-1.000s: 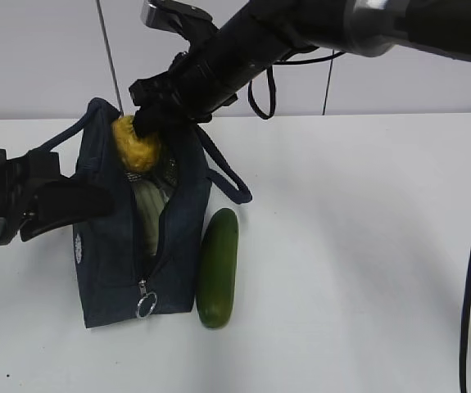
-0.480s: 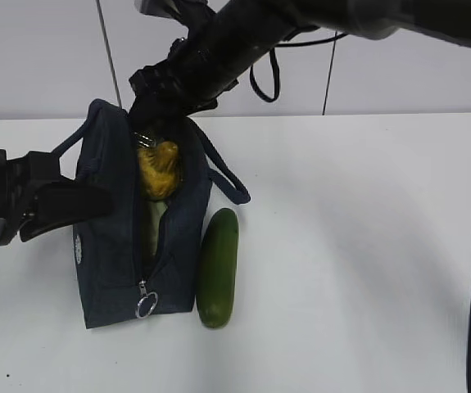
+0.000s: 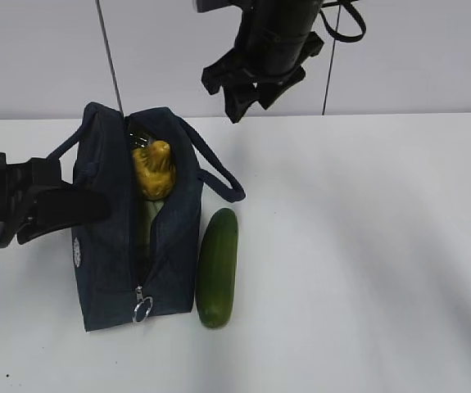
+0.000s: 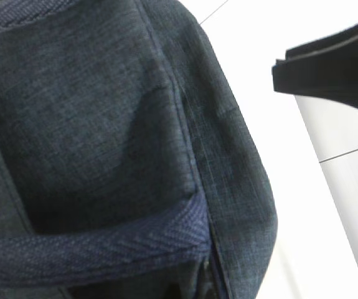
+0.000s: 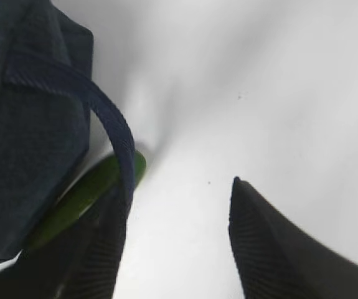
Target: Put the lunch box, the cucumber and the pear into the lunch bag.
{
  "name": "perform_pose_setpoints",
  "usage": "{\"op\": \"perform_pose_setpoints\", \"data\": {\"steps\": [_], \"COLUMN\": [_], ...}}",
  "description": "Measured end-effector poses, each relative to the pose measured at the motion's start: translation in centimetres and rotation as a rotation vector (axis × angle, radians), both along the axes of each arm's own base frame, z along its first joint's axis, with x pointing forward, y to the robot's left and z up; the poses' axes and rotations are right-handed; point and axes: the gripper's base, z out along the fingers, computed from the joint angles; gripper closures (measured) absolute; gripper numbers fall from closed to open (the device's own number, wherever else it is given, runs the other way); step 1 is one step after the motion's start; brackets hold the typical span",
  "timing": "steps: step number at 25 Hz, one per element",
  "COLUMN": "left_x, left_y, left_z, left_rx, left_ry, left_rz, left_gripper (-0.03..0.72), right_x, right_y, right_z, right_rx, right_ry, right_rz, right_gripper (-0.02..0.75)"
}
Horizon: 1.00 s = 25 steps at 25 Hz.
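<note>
The navy lunch bag (image 3: pixel 112 246) stands open on the table. The yellow pear (image 3: pixel 155 170) sits in its open top, and the pale green lunch box (image 3: pixel 148 219) shows deeper inside. The dark green cucumber (image 3: pixel 217 266) lies on the table along the bag's right side. My right gripper (image 3: pixel 247 102) hangs open and empty above and behind the bag. In the right wrist view its fingers (image 5: pixel 175 193) frame bare table, with the cucumber (image 5: pixel 85 193) and bag (image 5: pixel 29 124) at left. My left gripper (image 3: pixel 71 205) is against the bag's left side. Bag fabric (image 4: pixel 104 124) fills most of its wrist view, and a black jaw tip shows at the upper right.
The bag's zipper ring pull (image 3: pixel 142 309) hangs at its near end. A loop handle (image 3: pixel 223 184) droops to the right over the table. A wall runs behind the table (image 3: pixel 366 246). A thin cable (image 3: pixel 108 57) hangs at the back left.
My right gripper let go of the pear, which dropped into the bag's top. The gripper then rose and moved right, away from the bag. The left arm has not moved.
</note>
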Motion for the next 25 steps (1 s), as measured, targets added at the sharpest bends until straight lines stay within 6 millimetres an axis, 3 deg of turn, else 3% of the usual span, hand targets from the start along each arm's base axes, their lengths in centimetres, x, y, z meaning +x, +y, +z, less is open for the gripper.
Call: {"op": "perform_pose_setpoints", "data": {"steps": [14, 21, 25], "left_x": [0.0, 0.0, 0.0], "left_y": [0.0, 0.0, 0.0], "left_z": [0.0, 0.0, 0.0], "left_rx": [0.001, 0.001, 0.001], "left_ry": [0.000, 0.000, 0.000], "left_rz": [-0.001, -0.001, -0.001], "left_gripper": [0.704, 0.704, 0.704], "right_x": [-0.7, -1.5, -4.0], "right_y": [-1.7, -7.0, -8.3], "right_z": [0.8, -2.6, -4.2], "right_rx": [-0.004, -0.029, -0.055], "right_ry": [0.039, 0.210, 0.298], "right_rz": [-0.204, -0.334, -0.349], "right_gripper": [0.321, 0.385, 0.440]}}
